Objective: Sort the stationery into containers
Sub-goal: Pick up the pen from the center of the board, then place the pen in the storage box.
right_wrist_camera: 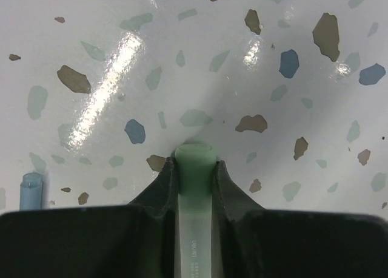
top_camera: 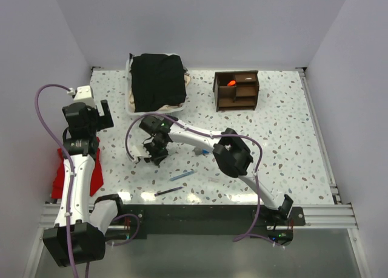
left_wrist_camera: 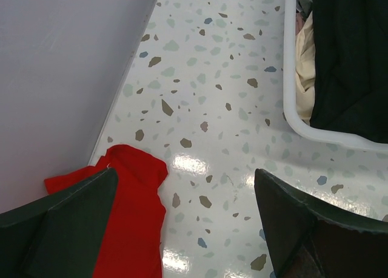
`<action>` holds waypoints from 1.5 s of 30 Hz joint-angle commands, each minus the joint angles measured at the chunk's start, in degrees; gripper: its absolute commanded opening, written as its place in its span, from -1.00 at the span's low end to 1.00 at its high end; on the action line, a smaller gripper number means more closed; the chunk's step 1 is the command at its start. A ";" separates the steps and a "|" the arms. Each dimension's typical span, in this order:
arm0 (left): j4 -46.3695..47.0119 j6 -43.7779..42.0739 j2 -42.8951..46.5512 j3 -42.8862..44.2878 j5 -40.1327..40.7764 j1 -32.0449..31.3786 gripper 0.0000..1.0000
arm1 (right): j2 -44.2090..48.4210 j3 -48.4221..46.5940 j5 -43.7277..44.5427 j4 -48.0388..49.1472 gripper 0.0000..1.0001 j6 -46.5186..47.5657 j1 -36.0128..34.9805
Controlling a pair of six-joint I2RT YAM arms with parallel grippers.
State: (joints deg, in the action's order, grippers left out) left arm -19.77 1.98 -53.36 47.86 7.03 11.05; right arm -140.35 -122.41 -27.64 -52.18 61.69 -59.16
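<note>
The pale green pen (right_wrist_camera: 194, 187) is pinched between the fingers of the right gripper (top_camera: 153, 152). Its end is down by the table (top_camera: 285, 144), though I can't tell if it's touching. That's left of centre, well apart from the wooden organiser (top_camera: 236, 91) over at the far side. So I'd call this pen picked up but not delivered yet.

In the organiser I can only make out one thing, the marker with the orange cap (top_camera: 231, 82), sitting in the far-left compartment. The other compartments are dark, so I can't say what's in them.

Loose on the table are a blue pen (top_camera: 182, 176) and a black pen (top_camera: 168, 192), both on the near side, just right of the right gripper.

My guess is one item sorted, one in hand, at least two to go.

The left gripper (left_wrist_camera: 188, 229) is spread wide and empty at the left edge. The red cloth (left_wrist_camera: 136, 223) is under it, and the white tray (left_wrist_camera: 290, 90) with the black cloth (left_wrist_camera: 357, 47) is farther off.
</note>
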 commanded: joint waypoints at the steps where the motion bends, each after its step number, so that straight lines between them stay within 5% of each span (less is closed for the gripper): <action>1: 3.85 -0.92 -0.86 1.80 -1.40 -0.33 0.99 | 0.34 -10.87 2.68 -4.67 -1.00 -2.27 2.28; 5: 9.91 -4.00 -0.86 0.14 -3.50 0.29 0.97 | 4.55 -16.55 1.63 -5.13 -1.00 -7.97 7.29; 12: 15.72 -6.81 -2.00 0.75 -24.55 0.38 0.83 | 24.50 6.02 -4.71 29.79 -1.00 -47.63 24.77; 15: 16.69 -9.08 -4.55 1.89 -35.89 -0.67 0.77 | 29.60 13.67 -0.15 41.84 -1.00 -58.40 32.33; 18: 14.50 -13.30 -8.68 4.52 -38.66 -4.53 0.71 | 32.24 18.96 4.78 50.04 -1.00 -63.25 37.26; 30: 7.21 -18.31 -23.89 19.81 -38.93 -8.50 0.71 | 30.06 28.81 11.73 74.84 -1.00 -68.81 42.19; 45: 2.28 -24.12 -32.85 30.27 -36.12 -10.52 0.71 | 25.48 32.67 18.40 86.37 -1.00 -63.19 42.98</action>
State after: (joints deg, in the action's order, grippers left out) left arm -17.32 -19.35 -84.07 73.34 -29.91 0.58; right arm -114.41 -91.33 -13.41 26.70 -3.60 -16.64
